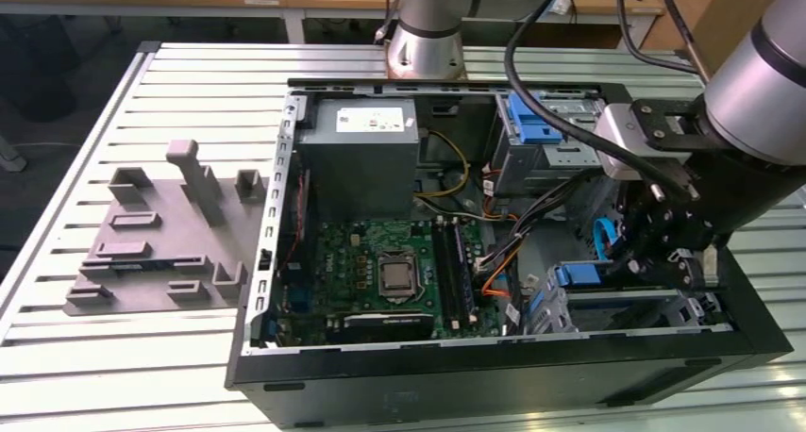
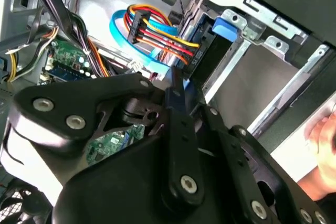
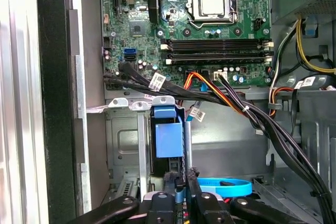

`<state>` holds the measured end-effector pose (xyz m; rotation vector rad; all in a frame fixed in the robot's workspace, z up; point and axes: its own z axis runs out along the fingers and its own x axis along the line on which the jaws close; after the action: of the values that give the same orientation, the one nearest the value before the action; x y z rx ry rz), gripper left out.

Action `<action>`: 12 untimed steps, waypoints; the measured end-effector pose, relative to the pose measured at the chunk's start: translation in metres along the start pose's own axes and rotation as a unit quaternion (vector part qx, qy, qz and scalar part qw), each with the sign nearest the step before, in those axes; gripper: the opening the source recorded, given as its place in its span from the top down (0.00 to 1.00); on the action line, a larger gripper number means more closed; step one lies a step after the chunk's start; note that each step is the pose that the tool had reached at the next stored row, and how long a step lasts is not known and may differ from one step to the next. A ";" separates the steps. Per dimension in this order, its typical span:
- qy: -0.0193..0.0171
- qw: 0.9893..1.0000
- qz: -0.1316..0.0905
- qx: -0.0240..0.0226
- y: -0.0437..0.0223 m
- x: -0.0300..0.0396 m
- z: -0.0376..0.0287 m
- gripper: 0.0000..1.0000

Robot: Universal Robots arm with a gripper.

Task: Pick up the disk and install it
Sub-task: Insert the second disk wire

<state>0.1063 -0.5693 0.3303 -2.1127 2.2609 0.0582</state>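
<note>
In the drive cage at the near right corner of the open computer case, as the exterior view shows it, I see the disk standing on edge, its blue plastic bracket facing my first wrist camera and its body seated between the cage's metal rails. The fingers are part open and do not hold the disk yet; in the second wrist view the dark linkage shows near a thin blue strip just beside the cage. A bundle of red, yellow and orange wires and a flat blue cable lie just beside the disk. Farther into the case, to the exterior view's left of the cage, I see the green motherboard with its processor socket and memory slots. At the far end sits the grey power supply with a white sticker, and to its right a second bay with a blue latch. The case rests on a slatted metal surface; a grey moulded fixture lies on it, right beside the case, to the left.
</note>
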 end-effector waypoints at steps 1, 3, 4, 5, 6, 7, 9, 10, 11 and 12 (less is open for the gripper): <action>0.000 1.000 0.000 0.000 0.0000 0.0000 -0.0003 0.77; 0.000 1.000 0.000 0.000 0.0000 -0.0001 -0.0010 0.76; 0.000 1.000 0.000 0.000 0.0000 -0.0001 -0.0013 0.70; 0.000 1.000 0.000 0.000 0.0000 -0.0001 -0.0016 0.70; 0.000 1.000 0.000 0.000 0.0000 -0.0001 -0.0021 0.64; 0.000 1.000 0.000 0.000 0.0000 -0.0002 -0.0028 0.64; 0.000 1.000 0.000 0.000 0.0000 -0.0003 -0.0049 0.64; 0.000 1.000 0.000 0.000 -0.0001 -0.0004 -0.0063 0.64; 0.000 1.000 0.000 0.000 -0.0001 -0.0005 -0.0077 0.64; 0.000 1.000 0.000 0.000 -0.0001 -0.0006 -0.0096 0.64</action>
<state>0.1063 -0.5693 0.3399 -2.1125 2.2606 0.0588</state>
